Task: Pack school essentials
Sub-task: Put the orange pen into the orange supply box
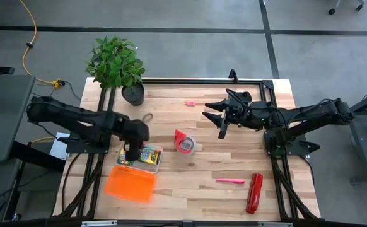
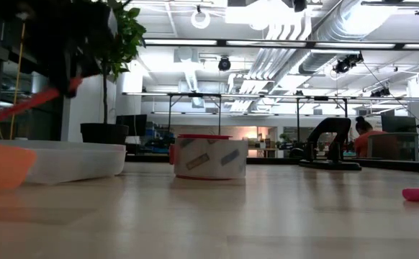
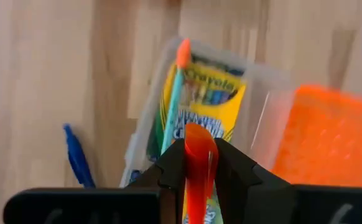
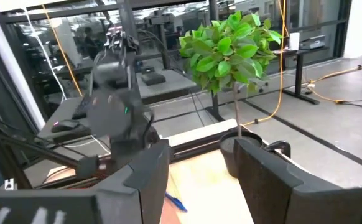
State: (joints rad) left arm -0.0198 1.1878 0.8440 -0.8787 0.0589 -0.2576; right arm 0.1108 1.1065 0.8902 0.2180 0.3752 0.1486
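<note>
A red-orange marker (image 3: 196,165) is sitting clamped between the fingers of the left gripper (image 3: 198,163), which is hovering over the clear pencil case (image 1: 140,156) at the lower left of the high view. In the left wrist view the case is already holding the yellow crayon boxes (image 3: 209,99) and a thin teal pencil (image 3: 171,109) with an orange tip, so packing is judged to be well under way. A blue pen (image 3: 76,158) is lying on the wood just beside the case, outside it. The orange lid (image 1: 130,183) is lying below the case in the high view, touching or nearly touching it, so closing is not yet done.

Still to be packed, as far as can be judged: the pink marker (image 1: 230,181) at the lower right of the high view, the tiny pink piece (image 1: 189,103) near the upper middle, the blue pen, and the marker now being held.

The right gripper (image 1: 216,116) is waiting right of centre with its fingers spread apart, holding nothing. The red tape roll (image 1: 184,142) is standing mid-table, the red stapler (image 1: 254,193) lower right, and the potted plant (image 1: 116,64) upper left.

The left arm is hiding part of the case in the high view, so whether other items are inside is unclear. A loop-shaped object above the case is too small to identify.
</note>
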